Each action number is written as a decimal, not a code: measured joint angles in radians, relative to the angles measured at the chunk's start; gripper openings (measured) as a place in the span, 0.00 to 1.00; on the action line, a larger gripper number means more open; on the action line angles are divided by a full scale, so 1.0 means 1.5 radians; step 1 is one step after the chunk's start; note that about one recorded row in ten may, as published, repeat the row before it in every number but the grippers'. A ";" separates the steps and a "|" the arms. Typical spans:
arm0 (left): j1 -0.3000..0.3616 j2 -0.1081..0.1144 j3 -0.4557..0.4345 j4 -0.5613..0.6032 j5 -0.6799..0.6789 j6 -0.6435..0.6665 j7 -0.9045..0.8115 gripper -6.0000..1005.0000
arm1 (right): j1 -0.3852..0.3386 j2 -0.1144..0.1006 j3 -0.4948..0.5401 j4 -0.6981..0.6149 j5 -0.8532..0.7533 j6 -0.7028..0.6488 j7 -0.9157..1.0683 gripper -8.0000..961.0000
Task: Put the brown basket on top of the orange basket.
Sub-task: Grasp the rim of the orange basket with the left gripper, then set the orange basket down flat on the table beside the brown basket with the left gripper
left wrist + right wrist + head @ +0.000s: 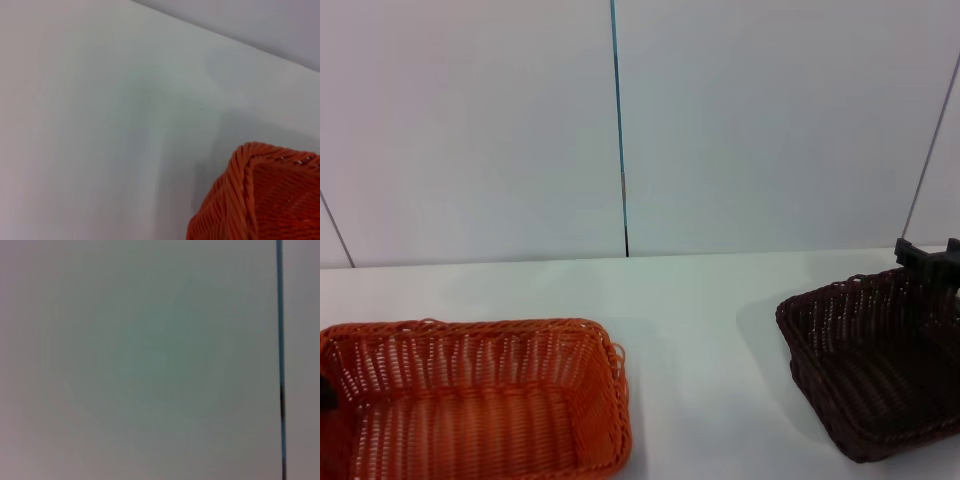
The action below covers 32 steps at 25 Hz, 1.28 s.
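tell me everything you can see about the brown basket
The brown basket is a rectangular, dark chocolate-brown woven wicker basket with sloped sides and a braided rim. It looks empty and sits upright on the white table at the robot's right, partly cut off by the frame edge, well apart from the orange basket. The right gripper is at its far rim.

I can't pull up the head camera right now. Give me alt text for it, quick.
The brown basket sits upright at the right of the white table, with the right gripper at its far rim. The orange basket rests flat at the left, well apart from it, and a pale panelled wall stands behind.
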<state>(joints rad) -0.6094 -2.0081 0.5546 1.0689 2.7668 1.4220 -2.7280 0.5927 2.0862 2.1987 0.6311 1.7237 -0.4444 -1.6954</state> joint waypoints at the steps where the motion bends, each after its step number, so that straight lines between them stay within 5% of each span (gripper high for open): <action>1: -0.002 0.001 -0.007 0.000 0.000 0.003 0.000 0.16 | 0.000 0.000 0.000 0.000 0.000 0.000 0.000 0.80; 20: -0.008 0.040 -0.113 0.002 -0.144 0.109 -0.008 0.16 | -0.003 -0.001 0.000 0.004 -0.002 0.004 -0.001 0.79; 32: -0.032 0.028 -0.107 -0.004 -0.157 0.106 -0.014 0.16 | -0.004 -0.001 0.000 0.005 -0.003 0.004 -0.002 0.79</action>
<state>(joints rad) -0.6581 -1.9656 0.3943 1.0632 2.5314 1.5814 -2.7484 0.5869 2.0846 2.1981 0.6382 1.7198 -0.4387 -1.6982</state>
